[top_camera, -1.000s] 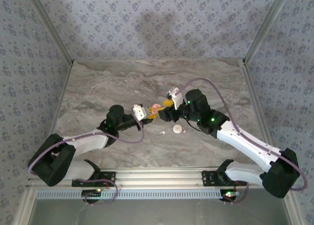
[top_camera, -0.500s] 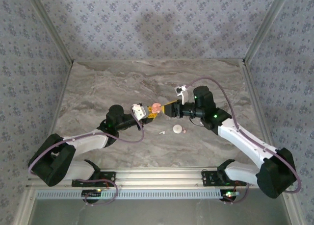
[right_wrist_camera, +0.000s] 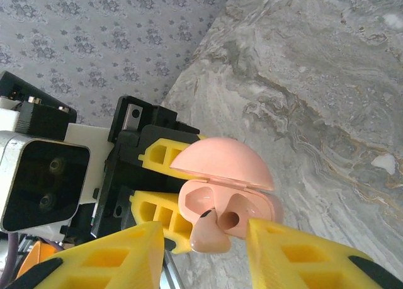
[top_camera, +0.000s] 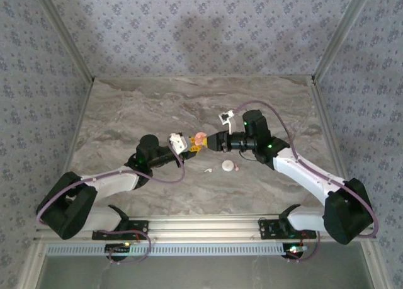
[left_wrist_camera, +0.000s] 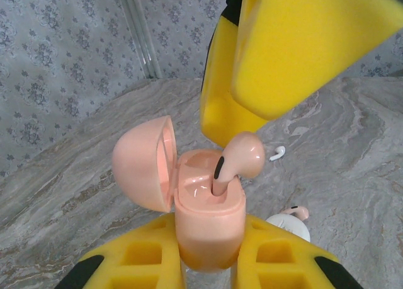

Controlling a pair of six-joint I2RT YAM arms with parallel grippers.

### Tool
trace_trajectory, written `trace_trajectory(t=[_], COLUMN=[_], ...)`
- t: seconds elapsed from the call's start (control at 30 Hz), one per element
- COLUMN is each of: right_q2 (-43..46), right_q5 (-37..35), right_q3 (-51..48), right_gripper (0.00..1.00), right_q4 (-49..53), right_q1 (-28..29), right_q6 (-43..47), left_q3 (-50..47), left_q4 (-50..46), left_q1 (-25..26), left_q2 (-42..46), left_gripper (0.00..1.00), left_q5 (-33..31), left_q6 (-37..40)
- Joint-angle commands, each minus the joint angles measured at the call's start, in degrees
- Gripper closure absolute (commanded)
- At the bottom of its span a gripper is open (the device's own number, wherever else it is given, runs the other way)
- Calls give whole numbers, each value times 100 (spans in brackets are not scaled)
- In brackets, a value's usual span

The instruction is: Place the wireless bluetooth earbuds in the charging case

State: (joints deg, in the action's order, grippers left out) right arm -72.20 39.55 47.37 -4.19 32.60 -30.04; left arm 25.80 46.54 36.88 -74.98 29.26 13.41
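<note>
One pink case point(left_wrist_camera: 208, 221) is clamped between the left gripper's point(left_wrist_camera: 208, 254) yellow fingers point(left_wrist_camera: 141, 257), which press on both sides of its base. It stands upright above the table point(left_wrist_camera: 359, 144), and its lid point(left_wrist_camera: 140, 169) is swung wide open to one side. A pink earbud point(left_wrist_camera: 242, 158) stands in the case, stem down in a socket and head above the rim. The right gripper point(right_wrist_camera: 206, 231) straddles the case's open mouth with its jaws part open. In the right wrist view there is a narrow gap between each finger point(right_wrist_camera: 296, 254) and the earbud, so it grips nothing. On the table beyond the case lies a white disc point(left_wrist_camera: 289, 227), with a second pink earbud point(left_wrist_camera: 296, 211) against it. A tiny white piece point(left_wrist_camera: 277, 152) lies on the table near the case.
</note>
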Motion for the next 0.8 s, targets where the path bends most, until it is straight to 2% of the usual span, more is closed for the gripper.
trace_trajectory(t=[0.0, 0.77], right_q2=[-81, -118], right_q5=[205, 413], right_q3=[23, 246], right_gripper=[60, 64], right_q4=[-108, -99], right_q1=[-15, 193], right_q6=[-94, -39], left_q3=[109, 110], left_q4=[206, 272], left_q1=[42, 40], left_q2=[177, 153], left_gripper=[88, 88], left_q5=[19, -95], left_q6=[-53, -113])
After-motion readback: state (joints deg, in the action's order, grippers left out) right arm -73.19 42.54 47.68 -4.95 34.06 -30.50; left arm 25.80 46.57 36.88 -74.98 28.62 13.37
